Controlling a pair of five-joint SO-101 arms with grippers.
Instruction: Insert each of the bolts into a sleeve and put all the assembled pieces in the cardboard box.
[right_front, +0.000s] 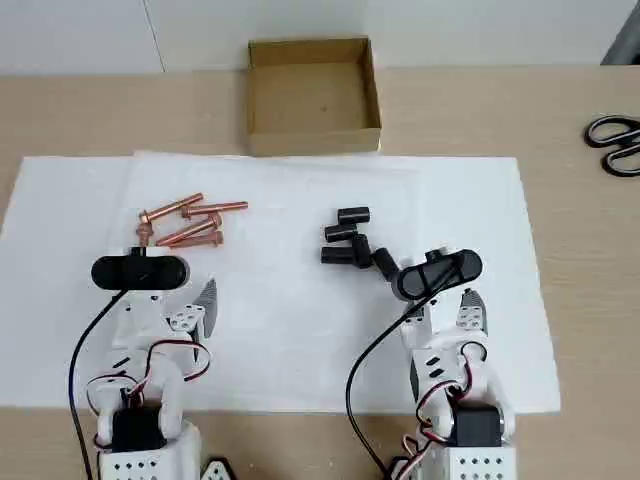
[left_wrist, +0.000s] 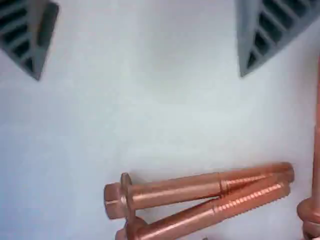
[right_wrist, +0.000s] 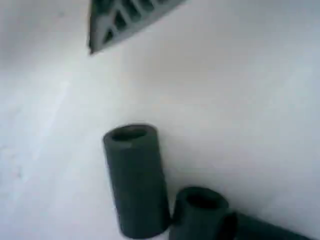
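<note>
When looking down from above, find the bolts (right_front: 190, 222) heaped at 10 o'clock on the paper sheet (right_front: 280, 340), at 12 o'clock from the left arm (right_front: 150, 330), long axes roughly 9-to-3. Find the sleeves (right_front: 352, 242) at 10 o'clock from the right arm (right_front: 450, 350), and the cardboard box (right_front: 313, 95) at 12 o'clock, holding nothing.

In the left wrist view, see the left gripper (left_wrist: 139, 74) spread wide, gripping nothing. Two bolts lie just beyond, shanks parallel to the jaws' closing line; probably calls for a wrist turn.

In the right wrist view, note sleeves near the right gripper (right_wrist: 115, 30), one open end facing it; cannot tell its jaw state.
</note>
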